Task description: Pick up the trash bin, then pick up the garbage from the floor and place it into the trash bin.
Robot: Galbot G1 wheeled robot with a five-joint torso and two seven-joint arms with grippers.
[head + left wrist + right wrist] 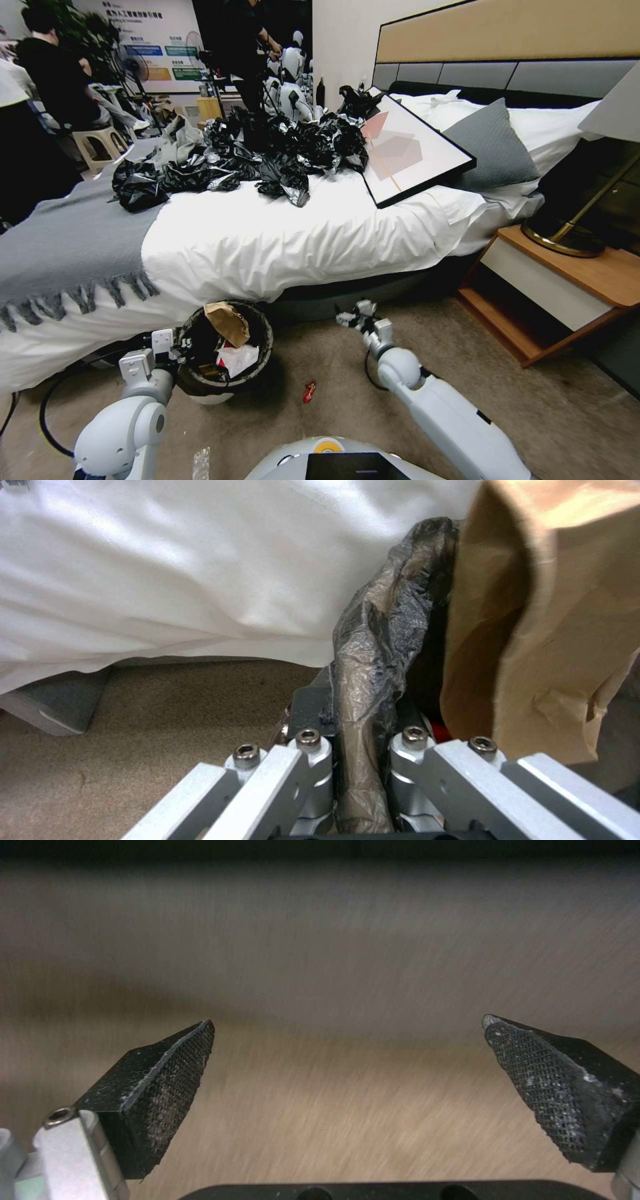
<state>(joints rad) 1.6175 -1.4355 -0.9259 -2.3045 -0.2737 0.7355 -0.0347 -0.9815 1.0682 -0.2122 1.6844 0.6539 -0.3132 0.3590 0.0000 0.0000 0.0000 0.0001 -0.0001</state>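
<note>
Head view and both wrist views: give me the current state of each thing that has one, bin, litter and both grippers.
trash bin: upright by the bed, rim clamped, litter inside
left gripper: shut on the bagged rim
right gripper: open, empty, above the carpet
brown paper: sticking out of the bin
red wrapper: lying on the carpet

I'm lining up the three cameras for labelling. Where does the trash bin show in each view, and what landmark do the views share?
Head view: the trash bin sits lower left by the bed's edge, the left gripper shut on its rim.
Left wrist view: its bag-covered rim runs up the middle between the fingers, brown paper beside it.
Right wrist view: not in it.
Shared landmark: the tan carpet.
</note>
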